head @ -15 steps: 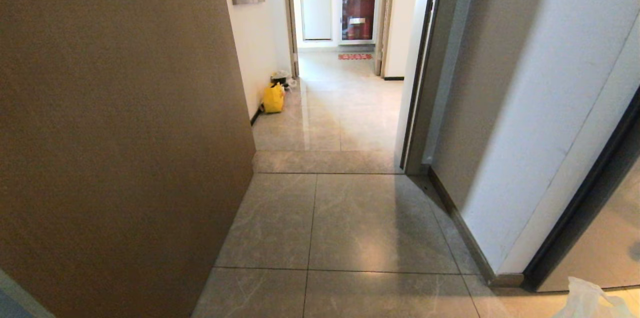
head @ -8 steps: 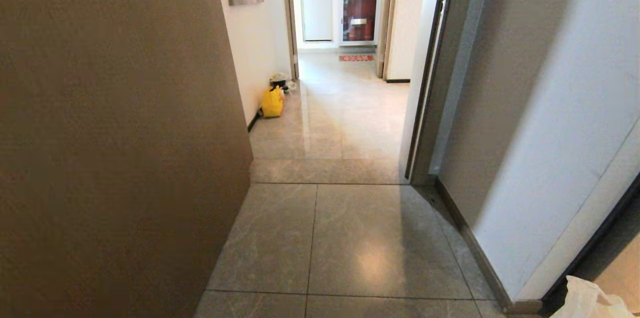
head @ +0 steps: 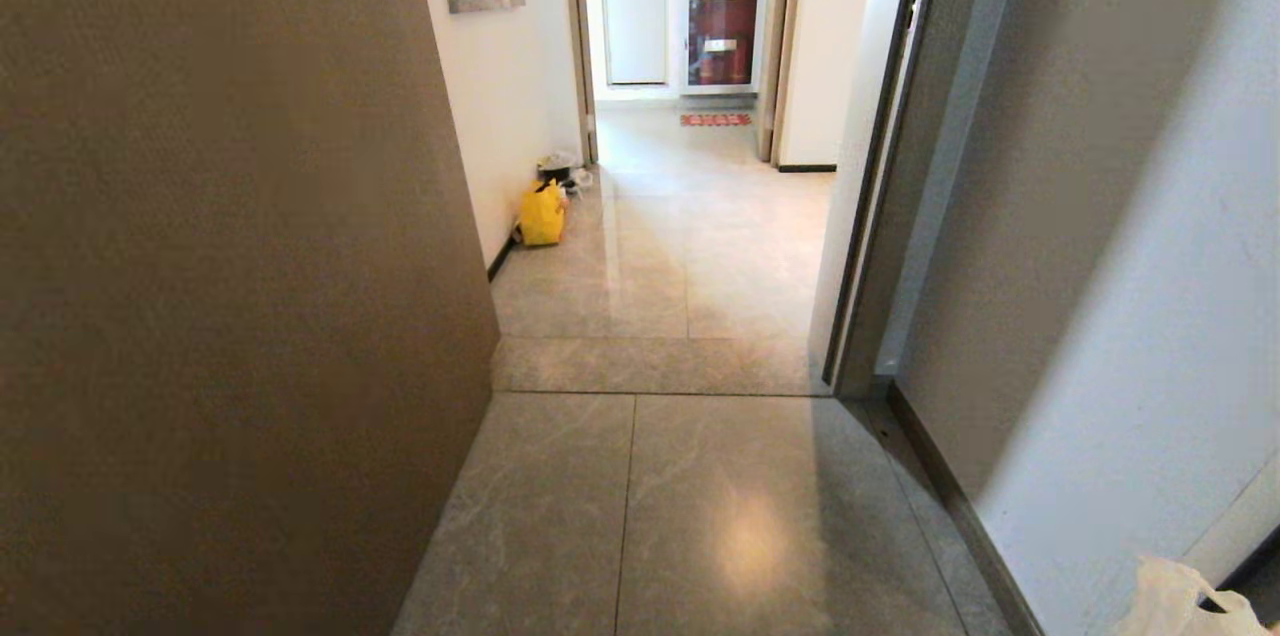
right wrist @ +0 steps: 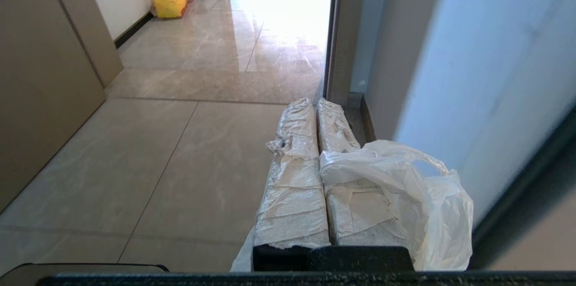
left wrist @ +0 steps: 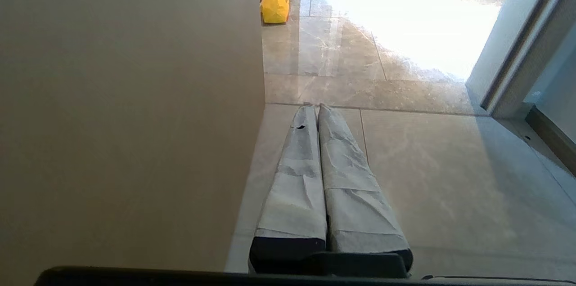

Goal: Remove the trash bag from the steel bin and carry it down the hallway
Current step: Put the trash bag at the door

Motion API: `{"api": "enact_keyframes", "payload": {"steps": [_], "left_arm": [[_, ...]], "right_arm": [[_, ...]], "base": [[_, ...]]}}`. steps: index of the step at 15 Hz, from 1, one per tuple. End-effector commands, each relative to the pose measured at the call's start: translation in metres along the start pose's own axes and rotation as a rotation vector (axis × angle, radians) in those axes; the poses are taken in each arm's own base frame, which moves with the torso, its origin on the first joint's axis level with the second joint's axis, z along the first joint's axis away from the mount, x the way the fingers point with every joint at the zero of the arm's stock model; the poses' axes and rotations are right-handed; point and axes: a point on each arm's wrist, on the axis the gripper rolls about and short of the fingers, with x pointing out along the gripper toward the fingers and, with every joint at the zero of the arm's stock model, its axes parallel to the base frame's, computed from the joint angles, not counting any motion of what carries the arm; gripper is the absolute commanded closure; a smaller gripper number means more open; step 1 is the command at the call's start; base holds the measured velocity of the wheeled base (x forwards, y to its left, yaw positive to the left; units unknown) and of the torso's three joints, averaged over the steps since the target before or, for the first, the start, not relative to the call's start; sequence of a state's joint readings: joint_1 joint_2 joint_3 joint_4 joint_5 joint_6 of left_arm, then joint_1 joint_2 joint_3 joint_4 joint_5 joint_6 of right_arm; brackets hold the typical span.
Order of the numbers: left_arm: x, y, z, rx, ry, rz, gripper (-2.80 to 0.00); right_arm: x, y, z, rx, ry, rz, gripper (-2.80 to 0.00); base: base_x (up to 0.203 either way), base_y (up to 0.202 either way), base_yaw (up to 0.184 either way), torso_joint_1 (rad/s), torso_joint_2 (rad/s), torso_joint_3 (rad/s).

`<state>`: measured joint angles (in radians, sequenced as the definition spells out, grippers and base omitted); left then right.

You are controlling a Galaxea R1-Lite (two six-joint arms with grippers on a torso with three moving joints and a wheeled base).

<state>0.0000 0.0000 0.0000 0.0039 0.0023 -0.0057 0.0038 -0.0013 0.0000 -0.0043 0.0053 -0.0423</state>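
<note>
yellow bag (head: pixel 542 213), red mat (head: pixel 715 119), perhaps clutter

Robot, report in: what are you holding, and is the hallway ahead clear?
Right gripper shut on thin white plastic trash bag. Left gripper shut, empty. Yellow bag by left wall ahead; middle open.

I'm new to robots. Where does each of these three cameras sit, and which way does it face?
Head view: up on the robot's head, looking forward and down the hallway; no arm shows, only the trash bag at the lower right corner.
Left wrist view: behind the left gripper, jaws shut and empty, pointing down the hallway.
Right wrist view: behind the right gripper, jaws shut on the trash bag.
Shared: all three see the yellow bag by the white wall ahead.
</note>
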Motion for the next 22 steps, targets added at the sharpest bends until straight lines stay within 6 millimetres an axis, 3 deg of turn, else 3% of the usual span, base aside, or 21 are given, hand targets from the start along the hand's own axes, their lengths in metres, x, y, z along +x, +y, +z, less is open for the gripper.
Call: {"api": "enact_keyframes", "payload": {"steps": [1,22], "left_arm": [[0.0,0.0,-0.0001,0.0,0.001,0.001,0.0],[0.0,0.0,-0.0001,0.0,0.001,0.001,0.0]], "right_arm": [[0.0001,0.0,0.0001,-0.001,0.001,0.002,0.0],[0.0001,0.0,0.0001,-0.001,0.001,0.002,0.0]], "base": [[0.195,0.0,0.001,0.002,0.0,0.006],[0.192,0.0,0.001,0.003,0.0,0.003]]}}
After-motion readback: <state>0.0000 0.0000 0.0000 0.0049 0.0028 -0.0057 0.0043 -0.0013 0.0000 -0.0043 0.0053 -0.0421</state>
